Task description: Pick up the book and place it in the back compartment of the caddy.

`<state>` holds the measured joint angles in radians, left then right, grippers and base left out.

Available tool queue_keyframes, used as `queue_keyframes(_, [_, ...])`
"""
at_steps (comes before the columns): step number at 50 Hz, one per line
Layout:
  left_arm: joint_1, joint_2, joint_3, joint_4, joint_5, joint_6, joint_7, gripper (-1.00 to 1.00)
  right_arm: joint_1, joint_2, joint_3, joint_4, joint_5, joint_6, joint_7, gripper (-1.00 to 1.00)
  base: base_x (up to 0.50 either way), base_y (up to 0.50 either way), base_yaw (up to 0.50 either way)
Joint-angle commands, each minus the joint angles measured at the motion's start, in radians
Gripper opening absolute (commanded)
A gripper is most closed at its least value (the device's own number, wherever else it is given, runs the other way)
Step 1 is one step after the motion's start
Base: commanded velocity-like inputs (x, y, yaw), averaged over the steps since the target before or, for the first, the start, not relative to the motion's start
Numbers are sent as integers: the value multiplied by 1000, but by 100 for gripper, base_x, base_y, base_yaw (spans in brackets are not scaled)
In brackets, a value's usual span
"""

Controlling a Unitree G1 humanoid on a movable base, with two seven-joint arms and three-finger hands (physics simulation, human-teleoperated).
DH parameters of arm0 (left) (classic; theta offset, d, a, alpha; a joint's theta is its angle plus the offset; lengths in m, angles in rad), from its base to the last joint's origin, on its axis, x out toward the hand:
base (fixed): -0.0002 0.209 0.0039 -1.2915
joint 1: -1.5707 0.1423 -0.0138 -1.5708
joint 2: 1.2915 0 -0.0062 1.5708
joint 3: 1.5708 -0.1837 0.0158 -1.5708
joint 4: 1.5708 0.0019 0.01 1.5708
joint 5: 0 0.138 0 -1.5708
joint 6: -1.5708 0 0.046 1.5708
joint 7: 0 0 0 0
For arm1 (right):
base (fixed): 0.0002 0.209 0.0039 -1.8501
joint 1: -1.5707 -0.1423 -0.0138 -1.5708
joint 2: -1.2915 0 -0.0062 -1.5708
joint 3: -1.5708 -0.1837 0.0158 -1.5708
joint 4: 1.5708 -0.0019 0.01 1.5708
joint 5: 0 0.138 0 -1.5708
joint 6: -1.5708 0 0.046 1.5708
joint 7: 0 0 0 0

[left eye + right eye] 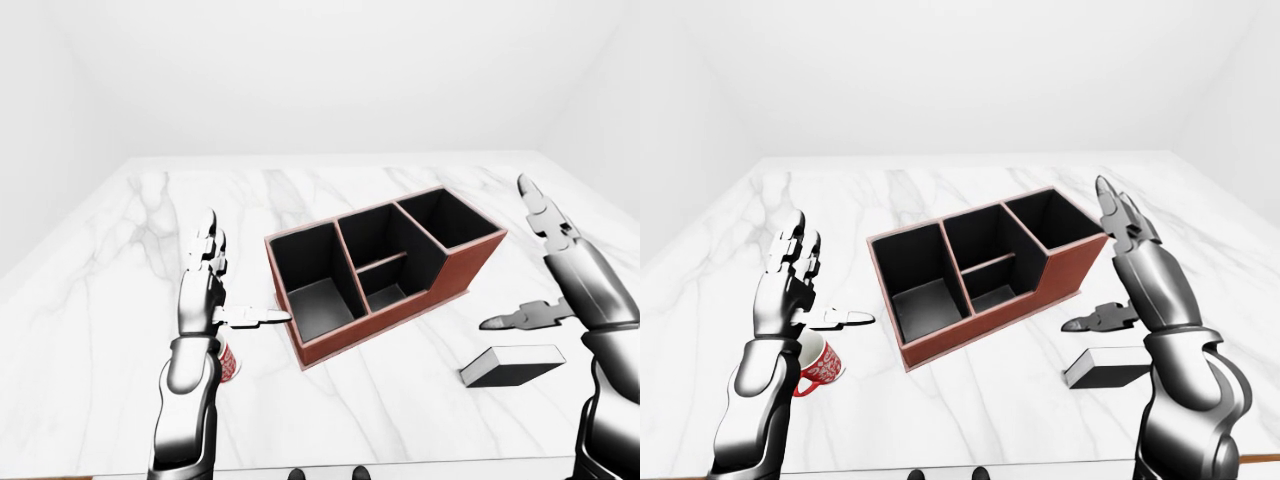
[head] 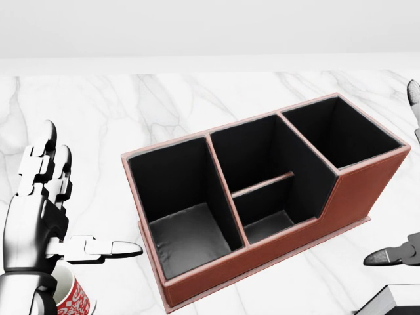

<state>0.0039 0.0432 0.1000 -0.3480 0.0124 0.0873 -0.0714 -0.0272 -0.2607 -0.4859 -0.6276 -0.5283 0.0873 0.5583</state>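
Book [image 1: 513, 365] lies flat on the marble bench [image 1: 120, 300], near the bench's near-right corner, apart from the caddy [image 1: 385, 270] and off its lower-right end in the left-eye view. Pale cover up, dark side facing the camera. Nothing touches it.

Right robot hand [image 1: 1118, 270]: fingers spread wide and raised, thumb out toward the caddy, nothing held. It hangs above and just to the caddy side of the book, not in contact.

Left robot hand [image 1: 205, 290]: also spread wide, empty, thumb pointing toward the caddy's near-left corner. Below it stands a red patterned mug [image 1: 820, 362], close to the wrist.

Caddy sits mid-bench, turned at an angle. Three bays across; the middle bay is split by a low divider. All bays appear empty.

Handling, as judgement:
- Book reads as a stiff closed slab, moderate weight, unlikely to flex or be damaged by a firm pinch.
- Cover looks smooth; expect some slip under hard fingers.
- Lying flat, it gives little to get under. Best hold looks to be across the two long edges near the middle, thumb on one side and fingers on the other.
- A hold near one end would likely let it swing.
- It will probably need turning on edge to drop into a bay.

Risk: a thumb scraping the bench may push the book instead of lifting it.
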Motion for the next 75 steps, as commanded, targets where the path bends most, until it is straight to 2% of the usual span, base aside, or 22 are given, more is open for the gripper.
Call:
queue_keyframes(1, [-1, 1, 1, -1, 1, 0, 0, 100, 5, -11, -24, 13, -25, 0, 26, 100, 0, 0, 0])
queue_keyframes(15, [-1, 0, 0, 13, 2, 0, 1, 100, 26, -33, -77, 12, -45, 0, 97, 100, 0, 0, 0])
queue_keyframes(31, [-3, 1, 2, 18, 2, 0, 2, 100, 44, -34, -115, 34, -78, 0, 132, 100, 0, 0, 0])
queue_keyframes(75, [-2, 1, 2, 6, 5, 0, 1, 100, 78, -44, -120, 223, -191, 0, 18, 100, 0, 0, 0])
